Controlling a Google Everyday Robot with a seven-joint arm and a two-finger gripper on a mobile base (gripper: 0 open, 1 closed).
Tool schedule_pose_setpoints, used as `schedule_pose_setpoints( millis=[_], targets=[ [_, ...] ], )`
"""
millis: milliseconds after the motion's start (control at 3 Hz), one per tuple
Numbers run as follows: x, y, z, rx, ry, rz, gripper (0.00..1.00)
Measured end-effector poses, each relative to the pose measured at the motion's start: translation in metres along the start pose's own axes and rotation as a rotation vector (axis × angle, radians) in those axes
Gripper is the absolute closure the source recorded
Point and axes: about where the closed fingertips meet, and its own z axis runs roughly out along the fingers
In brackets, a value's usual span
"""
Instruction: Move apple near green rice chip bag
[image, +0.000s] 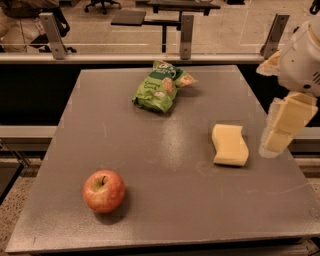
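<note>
The red-and-yellow apple (104, 191) sits upright near the front left of the grey table (165, 150), stem up. The green rice chip bag (159, 86) lies flat at the back centre, far from the apple. My gripper (278, 134) hangs at the right edge of the table, pale yellow with a white arm above it. It is just right of the sponge and far from both the apple and the bag. It holds nothing that I can see.
A pale yellow wavy-edged sponge (230, 145) lies on the right side of the table, close to the gripper. A railing with metal posts (186, 30) runs behind the table's far edge. Office furniture stands beyond it.
</note>
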Motion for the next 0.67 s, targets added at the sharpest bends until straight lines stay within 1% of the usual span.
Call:
schedule_pose_setpoints(
  millis=[333,667],
  targets=[
    [-0.042,0.015,0.020,-0.041,-0.081,-0.075,0.00],
    [-0.087,0.040,0.044,-0.107,-0.174,-0.159,0.00]
  ],
)
